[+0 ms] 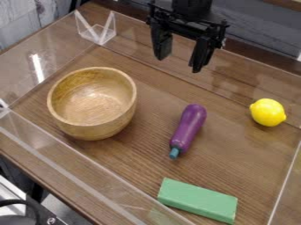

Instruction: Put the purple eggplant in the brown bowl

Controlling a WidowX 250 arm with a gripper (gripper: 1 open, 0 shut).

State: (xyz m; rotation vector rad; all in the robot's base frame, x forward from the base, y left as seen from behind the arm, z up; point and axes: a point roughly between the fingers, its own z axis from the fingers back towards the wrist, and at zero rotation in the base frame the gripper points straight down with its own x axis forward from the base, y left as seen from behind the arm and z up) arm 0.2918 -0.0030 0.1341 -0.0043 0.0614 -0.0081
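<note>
Eggplant (187,130) first: where does it lie?

"On the bench (223,163), inward from the near edge, between the bowl (91,104) and the lemon (268,112). It's apart from both. The teal tip points towards the near edge, with the green block (198,200) beyond it, closer to that edge."

"And the bowl is over by the left edge?"

"Yes, upright, and I see nothing in it. So of the 2 parts of this job, pick and place, I'd say we're at the start of number 1: reaching for the eggplant."

"What's the claw (185,63) doing?"

"Spread wide, its 2 fingers apart with nothing between them. It hangs towards the far edge of the bench, beyond the eggplant and clear of it."

"How's the arm sitting?"

"It comes in from the far side, its dark body at the top of the view, fingers reaching down towards the bench. I can't tell the exact height from 1 camera."

"Next move, then?"

"Bring it towards the near edge until it's over the purple body, turn it so the fingers straddle the narrow width, then lower and close. The skin looks glossy, so a grip off the middle might let it roll or slip. After that, lift above the bowl's rim before crossing."
</note>
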